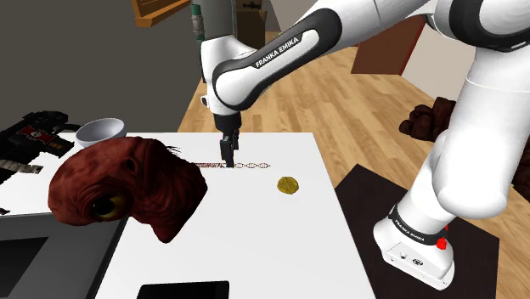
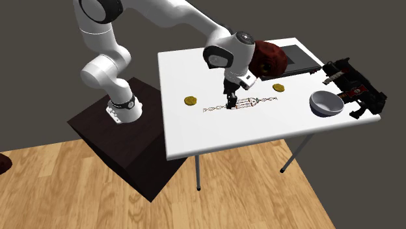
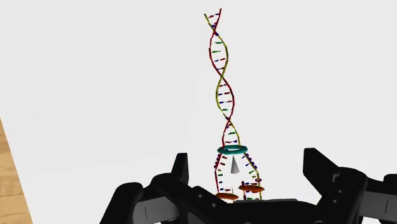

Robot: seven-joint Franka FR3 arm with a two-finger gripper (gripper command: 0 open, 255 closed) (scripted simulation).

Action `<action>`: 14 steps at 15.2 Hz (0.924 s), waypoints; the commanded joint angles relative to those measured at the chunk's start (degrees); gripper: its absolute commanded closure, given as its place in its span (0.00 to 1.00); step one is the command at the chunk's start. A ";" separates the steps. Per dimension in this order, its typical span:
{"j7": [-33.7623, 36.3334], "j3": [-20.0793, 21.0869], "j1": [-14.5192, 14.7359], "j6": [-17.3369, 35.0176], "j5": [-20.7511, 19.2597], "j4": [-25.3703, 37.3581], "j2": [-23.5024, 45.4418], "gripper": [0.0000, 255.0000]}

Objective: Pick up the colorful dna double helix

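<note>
Helix [image 1: 252,165], one, lies flat on white table [image 2: 195,71], long axis left-right across the shoulder view. Gripper [image 3: 248,159] spread, straddling it without contact. Two yellow discs [image 2: 190,100], one bowl [image 2: 325,103].

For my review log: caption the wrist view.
Open claw straddling the colorful DNA helix on the white table.

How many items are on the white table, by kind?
DNA helix: 1
yellow discs: 2
white bowl: 1
dark red lump: 1
black-and-red tool: 1
dark flat slab: 1
Total: 7
</note>
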 commanded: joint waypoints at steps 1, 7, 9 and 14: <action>-0.17 0.00 0.06 1.37 -0.14 -0.44 1.02 0.00; -0.08 -0.12 0.21 4.50 -0.54 -1.59 3.03 0.00; -0.09 -0.12 0.20 4.47 -0.52 -1.67 2.92 1.00; -0.09 -0.11 0.20 4.46 -0.52 -1.68 2.90 1.00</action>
